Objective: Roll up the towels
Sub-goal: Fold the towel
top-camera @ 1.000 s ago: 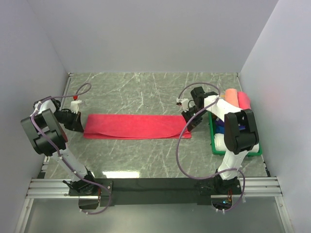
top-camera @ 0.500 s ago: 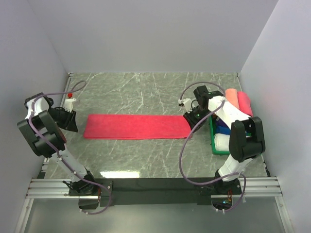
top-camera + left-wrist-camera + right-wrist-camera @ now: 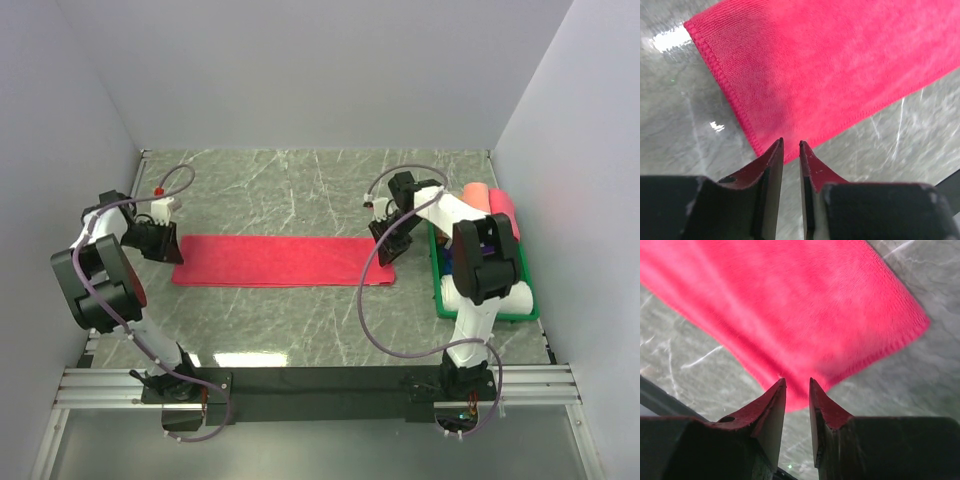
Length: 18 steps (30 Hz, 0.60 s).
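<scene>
Grippers first: the left gripper point(image 3: 790, 144) hangs with its two dark jaws only a narrow slit apart and nothing between them, its tips just over the left short end of the red towel point(image 3: 830, 65). The right gripper point(image 3: 797, 381) mirrors it at the opposite short end, jaws likewise barely parted and empty.

Between them the red towel lies flat as a long, narrow strip, running left to right across the middle of the grey marbled worktop point(image 3: 300, 330), with no turn of a roll started at either end.

The step in hand looks like the start of rolling. One gripper probably needs to drop onto an end hem, pinch it and fold it over, while the other end is left free or held down.

Along the right edge of the worktop sits a green bin point(image 3: 490, 317), partly hidden behind the right arm. A salmon roll point(image 3: 478, 197) and a pink roll point(image 3: 503, 207) lie side by side at its far end. Nearer, a blue towel point(image 3: 455, 262) and a white towel point(image 3: 452, 292) show inside.
</scene>
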Tool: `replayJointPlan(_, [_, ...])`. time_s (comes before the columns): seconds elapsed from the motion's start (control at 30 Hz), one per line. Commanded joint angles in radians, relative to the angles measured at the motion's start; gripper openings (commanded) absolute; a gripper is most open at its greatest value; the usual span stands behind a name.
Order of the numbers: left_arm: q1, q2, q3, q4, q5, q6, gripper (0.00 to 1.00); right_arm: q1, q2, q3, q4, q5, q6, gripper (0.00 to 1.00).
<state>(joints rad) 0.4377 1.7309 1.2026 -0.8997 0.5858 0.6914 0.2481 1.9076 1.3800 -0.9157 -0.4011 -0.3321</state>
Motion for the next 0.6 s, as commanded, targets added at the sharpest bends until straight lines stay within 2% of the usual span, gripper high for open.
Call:
replayJointPlan(0.0, [-0.005,0.013,-0.024,0.090,0.003,-0.118,0.24,0.017,0.018,0.010,0.037,0.031,0.062,0.33])
replayJointPlan(0.3, [0.006,0.013,-0.184,0.150,-0.211,-0.109,0.20,0.037,0.031,-0.107,0.115,0.229,0.048,0.36])
replayJointPlan(0.43, [0.050,0.007,-0.212,0.185,-0.293,-0.110,0.18,0.043,0.033,-0.125,0.147,0.320,0.067,0.38])
replayJointPlan(0.53, [0.079,0.012,-0.190,0.170,-0.276,-0.107,0.17,0.056,0.009,-0.121,0.144,0.321,0.065,0.41])
replayJointPlan(0.57, [0.084,0.013,-0.170,0.135,-0.259,-0.092,0.18,0.056,-0.005,-0.115,0.138,0.270,0.059,0.42])
